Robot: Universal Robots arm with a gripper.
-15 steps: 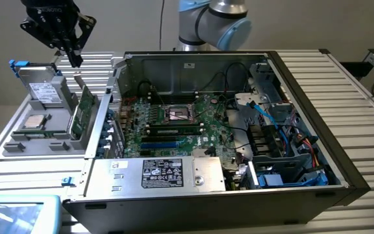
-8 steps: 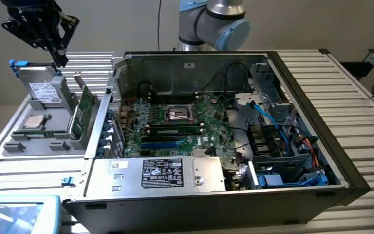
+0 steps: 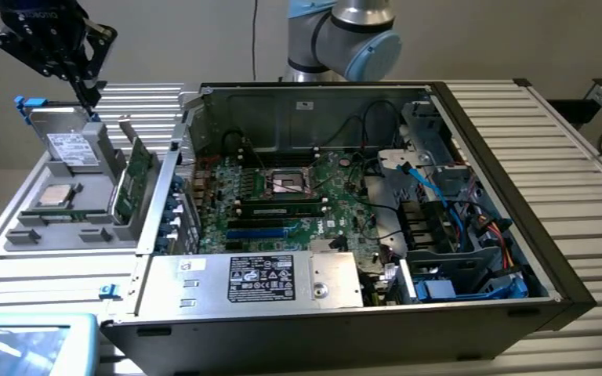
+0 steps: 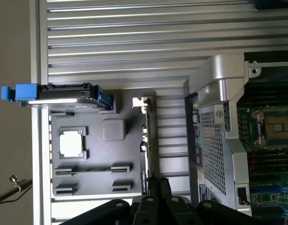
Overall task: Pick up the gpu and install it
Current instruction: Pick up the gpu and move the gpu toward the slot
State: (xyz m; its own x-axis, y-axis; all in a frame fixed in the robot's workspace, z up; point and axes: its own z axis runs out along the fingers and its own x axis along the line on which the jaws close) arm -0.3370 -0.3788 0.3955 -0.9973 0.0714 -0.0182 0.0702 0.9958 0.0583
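The gpu (image 3: 134,178) stands on edge in a slot of the grey holder tray (image 3: 71,231), at the exterior view's left beside the open computer case (image 3: 489,157). Its green board faces the case. In the wrist view the gpu (image 4: 149,140) appears edge-on as a thin strip, its silver bracket (image 4: 142,101) at one end. My gripper (image 3: 88,95) hangs high above the gpu, shut and holding nothing. In the wrist view the shut gripper (image 4: 158,183) lines up with the card's near end, well above it.
On the tray also stand a silver hard drive (image 3: 74,149) with blue clips and a CPU (image 3: 56,196). The motherboard (image 3: 280,196) lies open inside the case, with a power supply (image 3: 270,278) in front. The arm's base (image 3: 343,39) rises behind the case. A blue-edged screen (image 3: 24,341) sits at the near left.
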